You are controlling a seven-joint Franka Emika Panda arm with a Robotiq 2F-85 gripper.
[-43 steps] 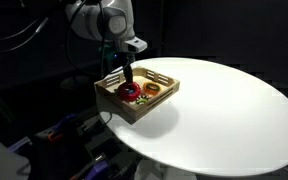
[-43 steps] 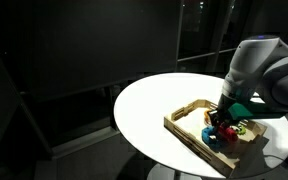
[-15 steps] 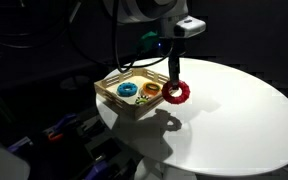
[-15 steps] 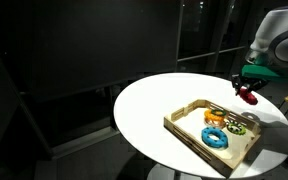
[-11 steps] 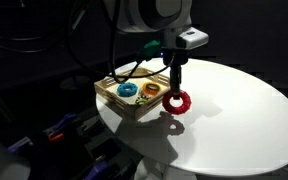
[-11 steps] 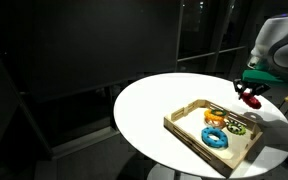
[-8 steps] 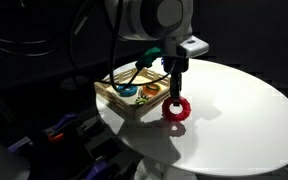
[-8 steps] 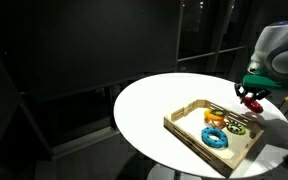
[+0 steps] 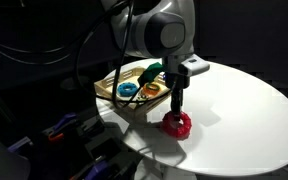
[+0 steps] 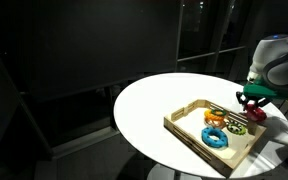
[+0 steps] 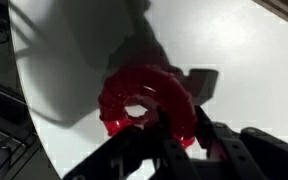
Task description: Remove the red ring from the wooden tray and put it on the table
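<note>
The red ring is held by my gripper low over the white table, just beside the wooden tray, near the table's edge. I cannot tell if the ring touches the top. In an exterior view the ring shows past the tray, under the gripper. In the wrist view the ring fills the middle over the table, and the fingers are shut on its rim, with the gripper reaching in from below.
A blue ring and an orange ring lie in the tray; they also show in an exterior view, the blue ring and the orange ring. A green-yellow piece lies there too. The room around is dark.
The gripper has carried the red ring out of the tray, over the tray's side, and lowered it close to the table top beside the tray.
</note>
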